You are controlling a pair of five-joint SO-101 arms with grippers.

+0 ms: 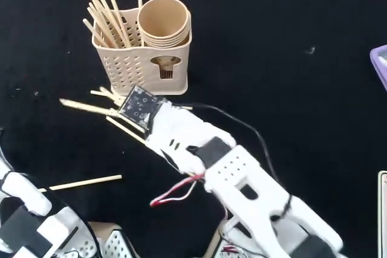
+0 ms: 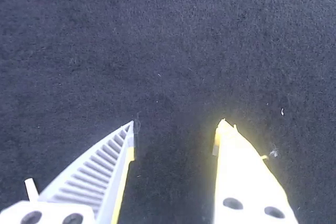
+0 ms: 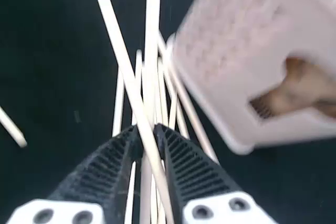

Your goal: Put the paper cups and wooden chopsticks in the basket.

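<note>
Black cloth (image 1: 290, 89) covers the table; basket (image 1: 142, 70) holds stacked cups (image 1: 164, 21) and upright sticks (image 1: 106, 19). Just before it, right gripper (image 3: 148, 132) is clamped on two chopsticks (image 3: 117, 51) of the loose pile (image 1: 91, 108). Over bare cloth, left gripper (image 2: 176, 129) is partly open and holds nothing.

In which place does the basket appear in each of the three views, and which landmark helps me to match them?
High view: the basket stands upper left, holding paper cups.
Right wrist view: the basket is just beyond the right end effector, shut on loose chopsticks.
Left wrist view: the open left end effector over black cloth.
Shared landmark: the loose chopsticks lying before the basket, in high and right wrist views.
</note>
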